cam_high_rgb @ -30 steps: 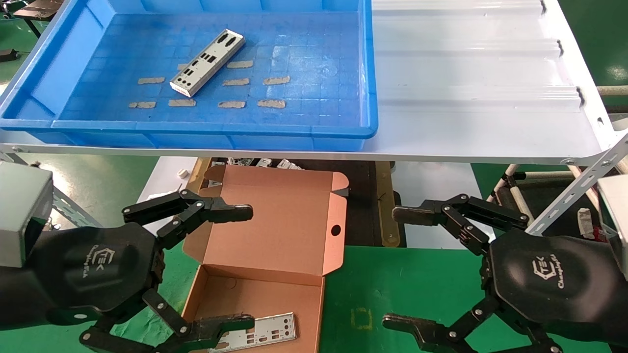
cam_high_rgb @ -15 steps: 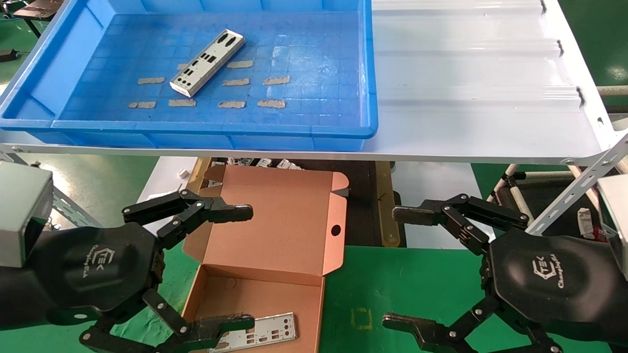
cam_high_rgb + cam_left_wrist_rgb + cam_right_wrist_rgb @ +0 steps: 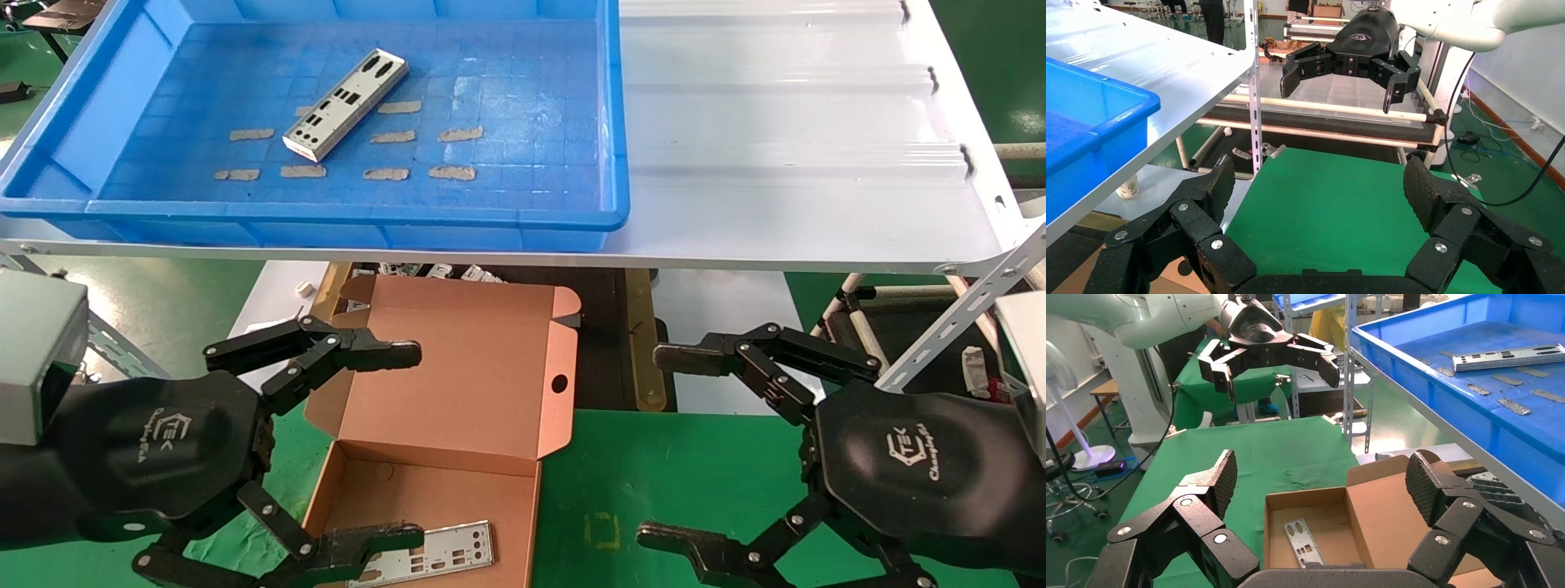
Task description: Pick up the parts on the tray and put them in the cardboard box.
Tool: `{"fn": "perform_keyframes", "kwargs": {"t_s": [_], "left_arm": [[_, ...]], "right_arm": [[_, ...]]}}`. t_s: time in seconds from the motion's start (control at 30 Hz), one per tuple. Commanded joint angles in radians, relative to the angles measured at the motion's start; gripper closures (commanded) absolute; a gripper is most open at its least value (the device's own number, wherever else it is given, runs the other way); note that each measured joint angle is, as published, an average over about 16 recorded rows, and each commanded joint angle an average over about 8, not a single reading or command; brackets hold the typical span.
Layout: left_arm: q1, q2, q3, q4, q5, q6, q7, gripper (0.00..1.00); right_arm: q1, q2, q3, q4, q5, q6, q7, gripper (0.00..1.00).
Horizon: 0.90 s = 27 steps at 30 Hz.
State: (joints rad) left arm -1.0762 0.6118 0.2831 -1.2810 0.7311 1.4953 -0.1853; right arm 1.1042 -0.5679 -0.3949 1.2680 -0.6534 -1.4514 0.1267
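Note:
One silvery part [image 3: 346, 104] lies slantwise on the floor of the blue tray [image 3: 343, 216] on the shelf; it also shows in the right wrist view [image 3: 1511, 357]. The cardboard box [image 3: 458, 392] stands open on the green table below, lid up, with another part [image 3: 433, 555] lying inside it, also seen in the right wrist view [image 3: 1303, 542]. My left gripper [image 3: 409, 445] is open and empty, held over the box's left side. My right gripper [image 3: 666, 445] is open and empty, to the right of the box above the green table.
Tan tape strips [image 3: 384, 173] are stuck on the tray floor. The white ribbed shelf [image 3: 784, 147] extends right of the tray, its front edge overhanging the box's far end. Green table [image 3: 654, 482] lies between box and right gripper. A slotted metal strut [image 3: 956, 318] slants at right.

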Motion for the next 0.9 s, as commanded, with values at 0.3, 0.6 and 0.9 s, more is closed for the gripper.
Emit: {"fn": "perform_keyframes", "kwargs": {"t_s": [0.3,0.6,0.9], "left_arm": [[0.000,0.000,0.000,0.000,0.000,0.000,0.000,0.00],[0.000,0.000,0.000,0.000,0.000,0.000,0.000,0.00],[0.000,0.000,0.000,0.000,0.000,0.000,0.000,0.00]], "right_arm": [[0.000,0.000,0.000,0.000,0.000,0.000,0.000,0.00],[0.000,0.000,0.000,0.000,0.000,0.000,0.000,0.00],[0.000,0.000,0.000,0.000,0.000,0.000,0.000,0.00]]}}
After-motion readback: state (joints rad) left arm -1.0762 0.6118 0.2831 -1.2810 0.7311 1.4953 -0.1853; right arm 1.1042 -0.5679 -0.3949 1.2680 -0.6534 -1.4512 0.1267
